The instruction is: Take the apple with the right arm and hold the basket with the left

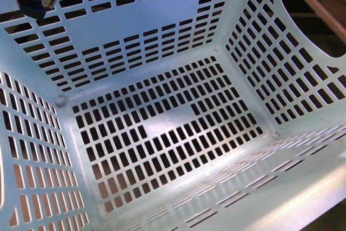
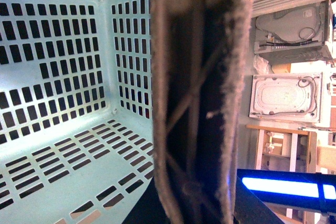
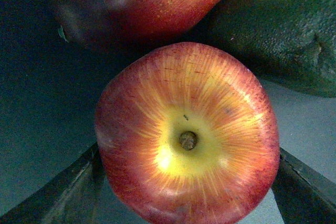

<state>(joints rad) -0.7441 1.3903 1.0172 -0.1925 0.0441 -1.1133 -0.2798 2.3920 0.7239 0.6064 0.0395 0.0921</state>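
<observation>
Our right claw (image 3: 189,156) pinches the apple (image 3: 186,135) at its flanks, beside a maroon fruit (image 3: 142,3) and a dark green fruit (image 3: 273,30). The basket (image 1: 162,25) fills the front view. Its handle (image 2: 199,98) crowds the left wrist camera, and we cannot tell the left claw's state.

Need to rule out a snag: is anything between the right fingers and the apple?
Nothing visible. The apple sits directly between the fingers; the maroon fruit and green fruit lie beyond it, not in the gap.

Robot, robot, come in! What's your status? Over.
Left claw clamped on basket handle. Right claw straddling apple, grip unclear. Maroon fruit and green fruit close beside it.
</observation>
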